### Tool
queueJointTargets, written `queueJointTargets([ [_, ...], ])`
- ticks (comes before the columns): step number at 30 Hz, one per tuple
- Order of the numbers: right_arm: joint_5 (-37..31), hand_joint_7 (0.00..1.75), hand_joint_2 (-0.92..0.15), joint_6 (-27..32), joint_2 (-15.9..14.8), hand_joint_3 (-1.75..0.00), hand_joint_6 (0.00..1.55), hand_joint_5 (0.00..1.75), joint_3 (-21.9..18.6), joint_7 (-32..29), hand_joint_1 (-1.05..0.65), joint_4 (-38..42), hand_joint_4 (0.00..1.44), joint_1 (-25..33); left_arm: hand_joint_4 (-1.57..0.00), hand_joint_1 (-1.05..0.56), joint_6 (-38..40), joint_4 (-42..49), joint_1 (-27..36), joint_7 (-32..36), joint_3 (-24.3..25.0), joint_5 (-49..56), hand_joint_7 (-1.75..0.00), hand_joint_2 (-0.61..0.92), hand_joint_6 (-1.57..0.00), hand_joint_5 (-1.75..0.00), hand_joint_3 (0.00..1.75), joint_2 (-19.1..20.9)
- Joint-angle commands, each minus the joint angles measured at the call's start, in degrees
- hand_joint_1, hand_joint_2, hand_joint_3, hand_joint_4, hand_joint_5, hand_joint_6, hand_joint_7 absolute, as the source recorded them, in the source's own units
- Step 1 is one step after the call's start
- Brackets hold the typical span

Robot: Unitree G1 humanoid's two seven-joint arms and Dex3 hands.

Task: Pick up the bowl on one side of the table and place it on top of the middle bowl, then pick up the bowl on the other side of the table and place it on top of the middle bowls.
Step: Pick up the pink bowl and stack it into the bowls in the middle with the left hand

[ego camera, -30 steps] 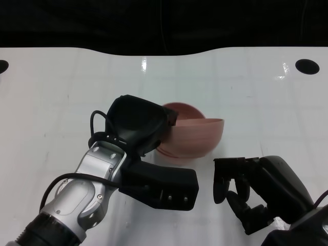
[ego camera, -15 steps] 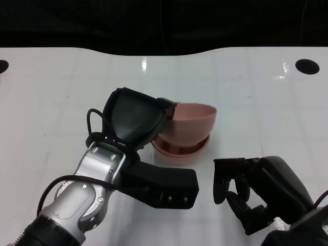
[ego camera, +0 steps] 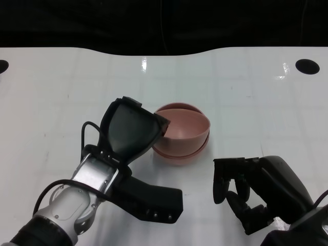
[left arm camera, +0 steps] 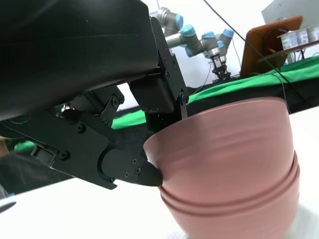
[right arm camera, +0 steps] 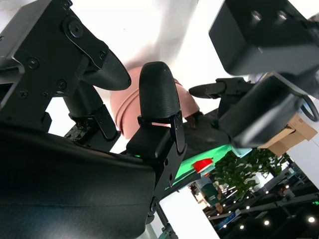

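Left hand gripping near rim of top pink bowl, tilted in bowl stack mid-table. Right hand near and right of stack, fingers loosely curled, holding nothing.

No legible text, labels, brands or nos. anywhere in any view.
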Motion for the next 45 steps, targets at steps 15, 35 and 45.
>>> queueJointTargets([
  [15,0.63,1.53,-0.09,0.37,-0.35,-1.64,0.85,1.75,-0.28,0.27,-0.07,-0.26,0.96,-0.02,-0.42,-0.55,6.51,8.49,-1.91,5.28,-5.92,4.47,-0.01,0.87,-0.56,-0.52,0.01,-0.61],
  [35,0.67,1.52,-0.09,0.37,-0.48,-1.62,0.85,1.75,-0.4,0.37,-0.08,0.23,0.96,-0.28,0.0,-0.7,8.13,-21.26,8.87,-15.41,1.79,-1.59,-0.01,0.92,-0.24,-0.54,0.17,5.79],
  [45,0.64,1.52,-0.1,1.15,-0.35,-1.62,0.85,1.75,-0.31,0.68,-0.07,-0.18,0.96,-0.18,-0.21,-0.52,-2.23,-34.34,23.69,-14.66,15.97,-22.44,-0.09,0.92,-0.44,-0.76,0.18,6.2],
])
